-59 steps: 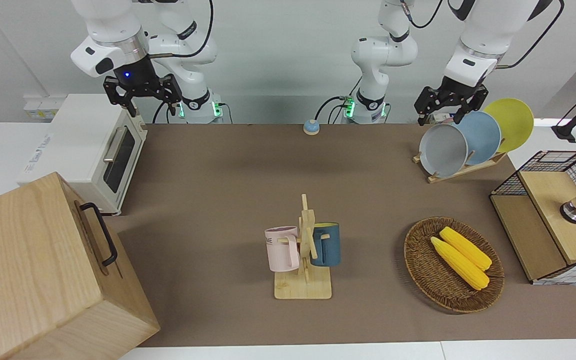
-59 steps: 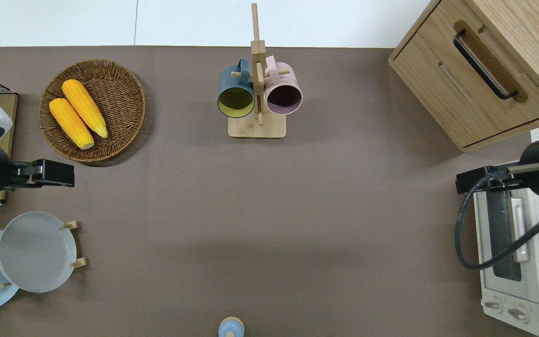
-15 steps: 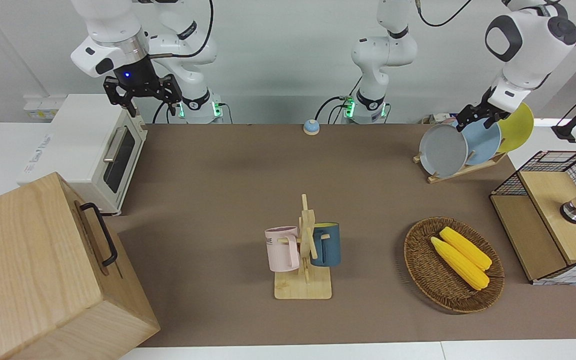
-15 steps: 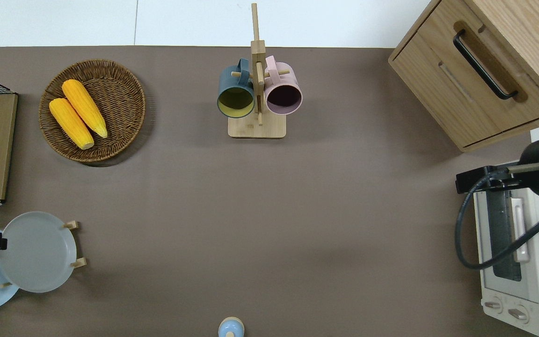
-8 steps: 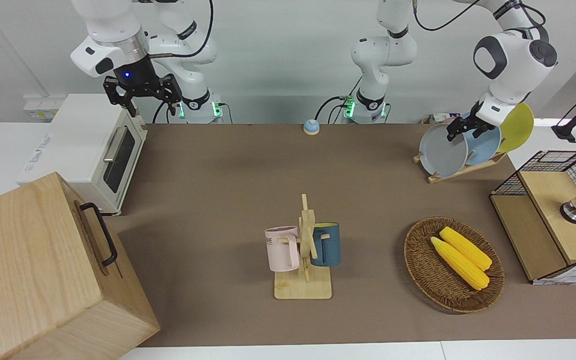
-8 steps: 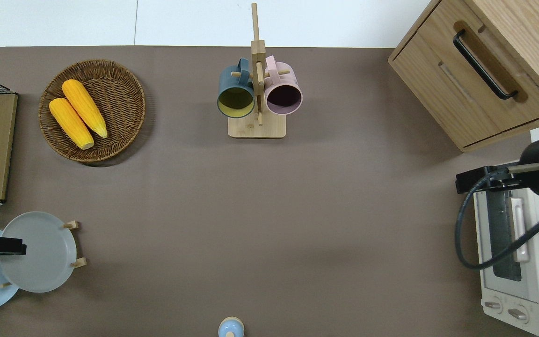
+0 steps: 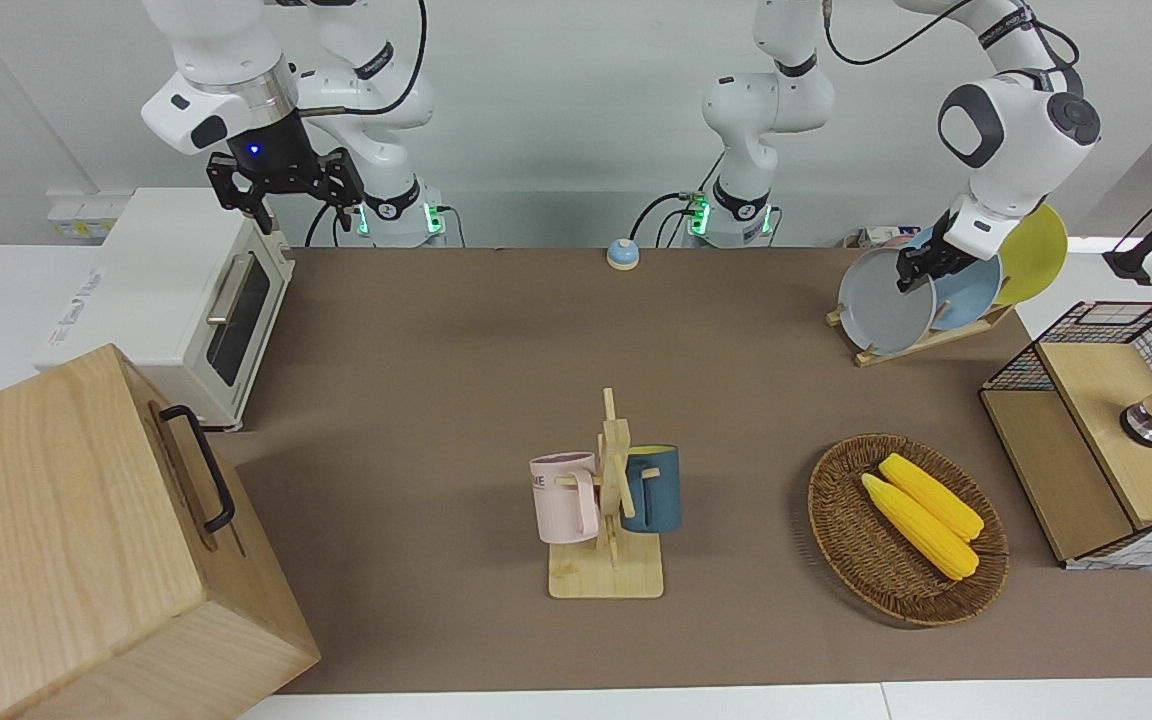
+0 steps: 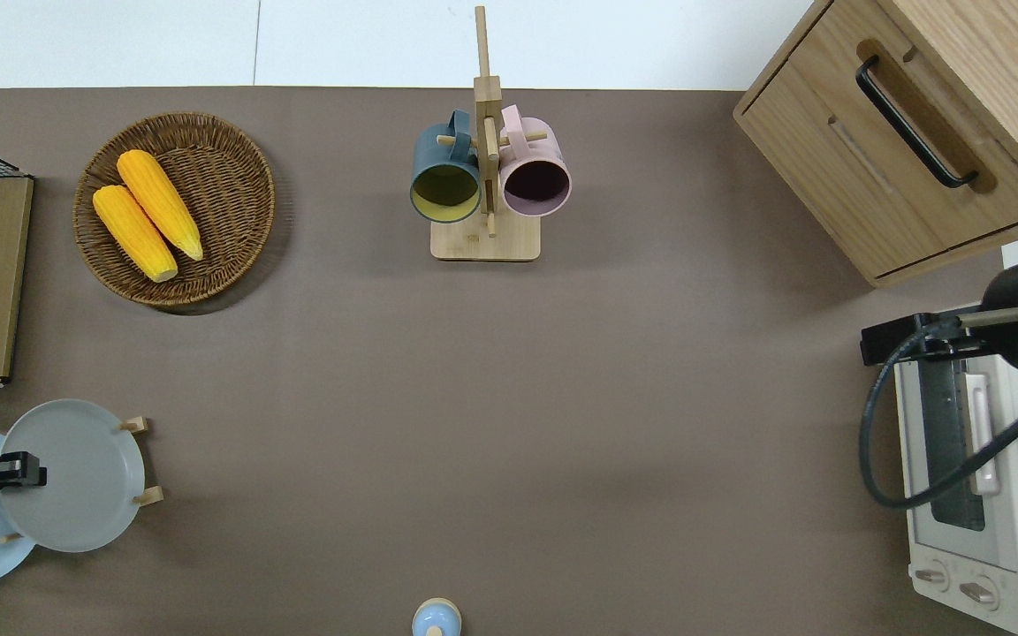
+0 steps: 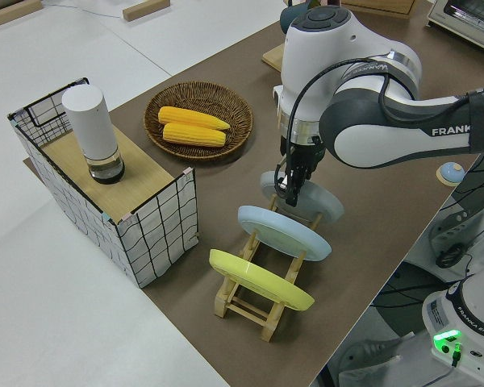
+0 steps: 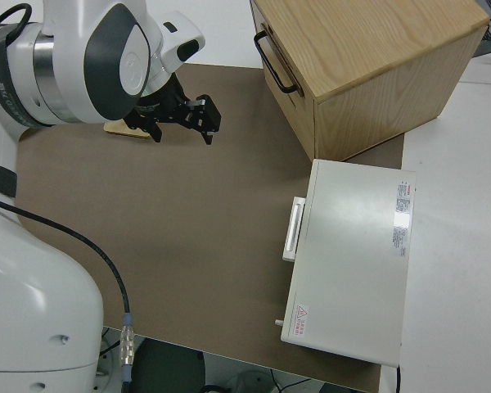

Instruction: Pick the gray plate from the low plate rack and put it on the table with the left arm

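Observation:
The gray plate (image 7: 881,305) leans in the low plate rack (image 7: 921,343) at the left arm's end of the table (image 7: 456,350), in the slot toward the table's middle. It also shows in the overhead view (image 8: 76,477) and the left side view (image 9: 319,205). My left gripper (image 7: 916,272) points down at the plate's upper rim, between the gray plate and the light blue plate (image 7: 971,290); it also shows in the overhead view (image 8: 5,473) and the left side view (image 9: 289,189). My right gripper (image 7: 286,190) is open, empty and parked.
A yellow plate (image 7: 1036,255) fills the rack's last slot. A wicker basket with two corn cobs (image 7: 906,530) and a wire crate (image 7: 1106,430) lie farther from the robots. A mug stand (image 7: 611,510) stands mid-table. A toaster oven (image 7: 176,300) and wooden cabinet (image 7: 66,540) occupy the right arm's end.
My left gripper has swung in over the rack and come down onto the gray plate's upper rim. The plate has stayed in the rack. The right arm has not moved.

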Controlling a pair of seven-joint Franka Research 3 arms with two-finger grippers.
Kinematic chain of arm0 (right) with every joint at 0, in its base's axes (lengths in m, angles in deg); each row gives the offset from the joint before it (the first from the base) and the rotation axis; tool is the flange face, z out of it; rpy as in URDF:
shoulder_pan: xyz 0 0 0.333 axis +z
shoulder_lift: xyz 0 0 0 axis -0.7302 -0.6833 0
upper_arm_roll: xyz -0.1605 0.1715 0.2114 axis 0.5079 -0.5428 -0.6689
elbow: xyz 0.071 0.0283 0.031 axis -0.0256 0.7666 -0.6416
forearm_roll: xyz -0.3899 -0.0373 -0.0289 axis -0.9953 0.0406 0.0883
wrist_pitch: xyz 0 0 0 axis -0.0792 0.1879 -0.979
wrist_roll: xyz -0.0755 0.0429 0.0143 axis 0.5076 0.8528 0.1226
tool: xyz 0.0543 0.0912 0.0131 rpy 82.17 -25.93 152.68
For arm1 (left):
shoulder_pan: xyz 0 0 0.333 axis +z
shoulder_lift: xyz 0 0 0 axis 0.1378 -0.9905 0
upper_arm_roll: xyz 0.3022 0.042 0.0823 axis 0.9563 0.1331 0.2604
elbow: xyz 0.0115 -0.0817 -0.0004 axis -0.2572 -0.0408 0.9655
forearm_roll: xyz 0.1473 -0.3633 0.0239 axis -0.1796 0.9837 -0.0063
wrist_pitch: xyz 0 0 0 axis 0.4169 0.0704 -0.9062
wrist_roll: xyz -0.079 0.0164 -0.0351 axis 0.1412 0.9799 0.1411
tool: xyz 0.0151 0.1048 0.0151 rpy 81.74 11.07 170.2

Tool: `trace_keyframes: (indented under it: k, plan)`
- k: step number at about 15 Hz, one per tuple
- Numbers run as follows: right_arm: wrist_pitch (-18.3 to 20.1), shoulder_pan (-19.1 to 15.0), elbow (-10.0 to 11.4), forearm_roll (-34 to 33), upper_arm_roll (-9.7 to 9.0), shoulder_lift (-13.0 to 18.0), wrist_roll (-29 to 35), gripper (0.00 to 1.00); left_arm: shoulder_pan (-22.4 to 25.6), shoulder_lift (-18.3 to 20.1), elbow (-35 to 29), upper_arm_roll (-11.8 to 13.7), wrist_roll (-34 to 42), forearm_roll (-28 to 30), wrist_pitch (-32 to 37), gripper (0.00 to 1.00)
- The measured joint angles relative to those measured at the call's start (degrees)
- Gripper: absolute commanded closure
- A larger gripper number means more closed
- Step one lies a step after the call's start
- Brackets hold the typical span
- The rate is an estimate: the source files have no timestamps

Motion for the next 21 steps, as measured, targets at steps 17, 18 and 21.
trace_keyframes:
  k: [17, 18, 21]
  plan:
    - [0.0, 0.0, 0.0, 0.0, 0.0, 0.0, 0.0, 0.013, -0.9, 0.94, 2.34, -0.58, -0.88, -1.04, 3.95, 1.0]
    - [0.0, 0.0, 0.0, 0.0, 0.0, 0.0, 0.0, 0.013, -0.9, 1.07, 3.01, -0.73, -0.98, -1.05, 4.92, 1.0]
    - [0.0, 0.0, 0.0, 0.0, 0.0, 0.0, 0.0, 0.011, -0.9, 1.27, 6.46, -1.67, -2.2, -1.12, 9.93, 1.0]
